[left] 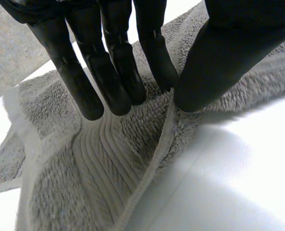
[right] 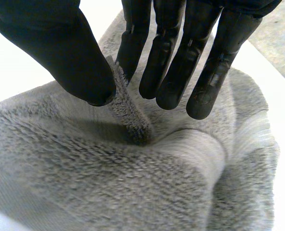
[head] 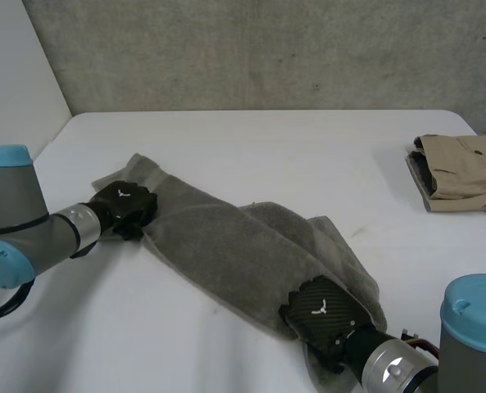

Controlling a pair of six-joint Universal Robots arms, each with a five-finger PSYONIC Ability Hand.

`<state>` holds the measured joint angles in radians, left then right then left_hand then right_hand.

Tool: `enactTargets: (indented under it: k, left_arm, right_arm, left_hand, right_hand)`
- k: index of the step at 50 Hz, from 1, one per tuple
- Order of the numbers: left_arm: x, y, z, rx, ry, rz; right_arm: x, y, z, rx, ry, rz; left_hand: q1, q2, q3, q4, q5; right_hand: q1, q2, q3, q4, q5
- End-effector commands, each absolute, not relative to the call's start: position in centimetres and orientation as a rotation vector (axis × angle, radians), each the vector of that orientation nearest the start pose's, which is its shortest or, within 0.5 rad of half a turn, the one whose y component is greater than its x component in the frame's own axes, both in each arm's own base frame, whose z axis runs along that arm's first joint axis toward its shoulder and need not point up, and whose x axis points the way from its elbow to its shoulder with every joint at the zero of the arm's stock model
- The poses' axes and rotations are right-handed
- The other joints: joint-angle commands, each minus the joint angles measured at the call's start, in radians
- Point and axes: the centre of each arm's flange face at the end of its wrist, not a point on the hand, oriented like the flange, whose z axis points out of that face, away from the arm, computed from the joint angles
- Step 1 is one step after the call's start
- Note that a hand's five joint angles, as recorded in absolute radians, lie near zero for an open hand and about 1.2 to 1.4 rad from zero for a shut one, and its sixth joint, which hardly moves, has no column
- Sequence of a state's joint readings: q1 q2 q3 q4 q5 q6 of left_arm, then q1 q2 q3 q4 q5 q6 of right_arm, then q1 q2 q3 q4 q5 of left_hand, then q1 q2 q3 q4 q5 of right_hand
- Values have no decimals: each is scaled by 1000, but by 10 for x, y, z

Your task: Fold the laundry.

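Note:
A grey towel (head: 226, 246) lies crumpled in a long diagonal band across the white table (head: 267, 139). My left hand (head: 126, 205) is at its far left end. In the left wrist view the fingers (left: 84, 82) rest on the pile while the thumb presses the hemmed edge of the towel (left: 99, 159) up against them. My right hand (head: 323, 315) is on the towel's near right end. In the right wrist view its thumb and fingers (right: 180, 62) pinch a raised ridge of the towel (right: 108, 178) between them.
A folded tan garment (head: 464, 172) lies at the table's right edge. Bare white table stretches behind the towel and in front of it at the left. A grey wall stands behind the table.

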<state>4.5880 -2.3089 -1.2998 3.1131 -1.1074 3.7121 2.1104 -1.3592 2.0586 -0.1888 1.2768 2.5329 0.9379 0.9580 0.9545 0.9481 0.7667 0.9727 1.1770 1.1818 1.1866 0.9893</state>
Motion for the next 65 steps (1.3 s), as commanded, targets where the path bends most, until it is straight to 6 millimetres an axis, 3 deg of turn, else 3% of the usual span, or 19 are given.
enactTargets:
  k: [1,3,5,8,12,16,20,23,26,33,37,40,44,46,49,53,56,65]
  left_arm:
    - [-228,-357,128,1335,2436,-1786]
    - [-231,-354,137,1338,2419,-1803]
    - [-232,-348,163,1318,2369,-1869]
    - [-231,-338,185,1277,2358,-1930]
    - [-235,-311,237,1186,2352,-2084]
    - [-237,-280,275,1135,2340,-2204]
    - [-235,-261,288,1097,2353,-2259]
    - [-237,-256,283,1093,2397,-2248]
    - [-243,-254,270,1118,2456,-2209]
    - [-272,-275,205,1120,2618,-1956]
    - [-274,-290,182,1028,2625,-1860]
    - [-273,-296,173,991,2625,-1828]
    - [-274,-295,172,995,2626,-1829]
    - [-274,-295,172,993,2624,-1833]
    - [-274,-293,178,994,2606,-1862]
    - [-271,-288,190,988,2578,-1902]
    - [-271,-287,199,982,2550,-1942]
    - [-269,-283,216,971,2504,-2007]
  right_arm:
    - [262,-142,154,-1521,1987,-1602]
    - [260,-151,162,-1504,1994,-1659]
    - [257,-159,170,-1482,2004,-1707]
    - [252,-175,192,-1432,1997,-1820]
    - [246,-194,223,-1405,1988,-1923]
    - [240,-217,254,-1379,1987,-2016]
    - [235,-239,279,-1347,1991,-2084]
    - [240,-252,275,-1375,2034,-2006]
    - [245,-265,255,-1439,2105,-1862]
    - [253,-289,215,-1618,2192,-1655]
    - [251,-297,205,-1667,2247,-1617]
    - [249,-301,212,-1579,2283,-1675]
    - [246,-309,230,-1230,2318,-1795]
    - [243,-306,250,-986,2304,-1828]
    - [240,-298,262,-693,2287,-1771]
    - [238,-288,257,-422,2292,-1617]
    - [238,-277,247,-324,2328,-1504]
    - [236,-259,202,-327,2446,-1368]
  left_hand:
    - [458,438,442,448,455]
    - [458,438,442,448,455]
    - [458,438,442,448,455]
    - [458,438,442,448,455]
    - [458,438,442,448,455]
    - [458,438,442,448,455]
    - [458,438,442,448,455]
    - [458,438,442,448,455]
    - [458,438,442,448,455]
    - [458,438,442,448,455]
    - [458,438,442,448,455]
    - [458,438,442,448,455]
    - [458,438,442,448,455]
    - [458,438,442,448,455]
    - [458,438,442,448,455]
    - [458,438,442,448,455]
    - [458,438,442,448,455]
    - [458,438,442,448,455]
  right_hand:
    - [424,219,215,210,232]
    - [424,219,215,210,232]
    - [424,219,215,210,232]
    - [424,219,215,210,232]
    - [424,219,215,210,232]
    - [424,219,215,210,232]
    - [424,219,215,210,232]
    - [424,219,215,210,232]
    - [424,219,215,210,232]
    - [393,188,184,179,202]
    - [-798,-1003,-1007,-1012,-989]
    - [-798,-1003,-1007,-1012,-989]
    - [-798,-1003,-1007,-1012,-989]
    - [-798,-1003,-1007,-1012,-989]
    - [-798,-1003,-1007,-1012,-989]
    - [-798,-1003,-1007,-1012,-989]
    - [-798,-1003,-1007,-1012,-989]
    - [-798,-1003,-1007,-1012,-989]
